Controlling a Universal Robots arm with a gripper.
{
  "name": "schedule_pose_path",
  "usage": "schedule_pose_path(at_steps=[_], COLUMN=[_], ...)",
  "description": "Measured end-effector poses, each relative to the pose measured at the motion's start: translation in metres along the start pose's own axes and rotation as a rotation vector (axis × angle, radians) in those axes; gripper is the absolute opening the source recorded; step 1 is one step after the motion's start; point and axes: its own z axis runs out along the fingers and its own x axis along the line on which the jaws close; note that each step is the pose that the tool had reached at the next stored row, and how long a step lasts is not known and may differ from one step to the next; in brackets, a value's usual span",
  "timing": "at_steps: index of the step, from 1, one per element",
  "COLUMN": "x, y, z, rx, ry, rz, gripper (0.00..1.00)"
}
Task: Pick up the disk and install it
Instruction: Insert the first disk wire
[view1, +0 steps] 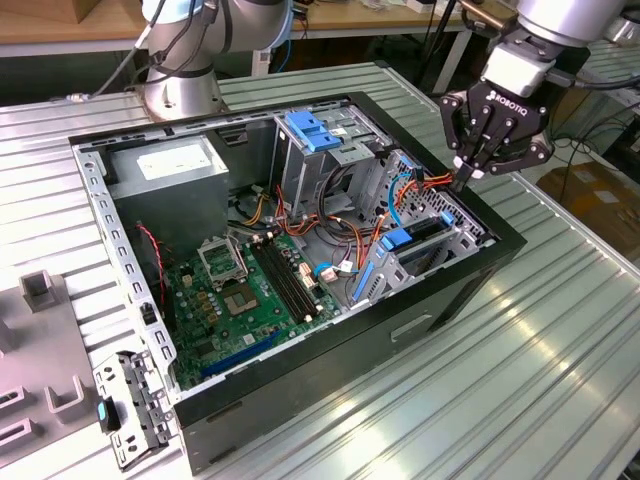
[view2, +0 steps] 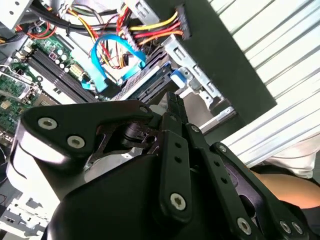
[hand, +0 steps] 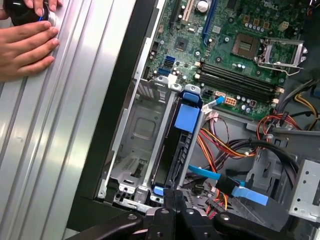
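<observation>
The disk stands on edge in a slot of the grey drive cage, at the case's corner on the exterior view's right. It shows as a dark slab with a blue rail tab. In the exterior view the disk shows beside the same blue tab. My gripper hangs just above the cage's outer end with its fingers shut together and nothing between them. Both wrist views show the gripper with its tips right over the disk's end.
The open black computer case lies on a ribbed metal table. Inside are the green motherboard, a grey power-supply box, an upper cage with a blue latch and loose cables. A person's hand rests on the table beside the case.
</observation>
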Motion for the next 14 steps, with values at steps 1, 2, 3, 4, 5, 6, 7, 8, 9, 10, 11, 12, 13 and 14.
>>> schedule_pose_path(at_steps=[1, 2, 3, 4, 5, 6, 7, 8, 9, 10, 11, 12, 13, 14], x=[0.0, 0.0, 0.0001, 0.0001, 0.0002, 0.0002, 0.0003, 0.0003, 0.0004, 0.0004, 0.0004, 0.0004, 0.0004, 0.0004], y=[-0.0022, -0.0043, -0.0076, -0.0099, -0.012, -0.0141, -0.0161, -0.018, -0.0197, -0.0227, -0.0242, -0.0262, -0.0289, -0.0313], z=[0.0, -0.0001, -0.0002, -0.0002, -0.0003, -0.0003, -0.0003, -0.0004, -0.0005, -0.0005, -0.0005, -0.0006, -0.0006, -0.0007], rx=[0.0, 0.0001, 0.0001, 0.0001, 0.0001, 0.0001, 0.0002, 0.0002, 0.0002, 0.0003, 0.0002, 0.0003, 0.0004, 0.0004], ry=[0.0, 0.0001, 0.0001, 0.0002, 0.0002, 0.0002, 0.0002, 0.0003, 0.0004, 0.0004, 0.0005, 0.0005, 0.0005, 0.0006], rz=[-0.002, -0.003, -0.005, -0.007, -0.008, -0.01, -0.012, -0.015, -0.017, -0.02, -0.022, -0.025, -0.028, -0.03], gripper=[0.11, 0.11, 0.11, 0.11, 0.11, 0.11, 0.11, 0.11, 0.11, 0.11, 0.11, 0.11, 0.11, 0.11])
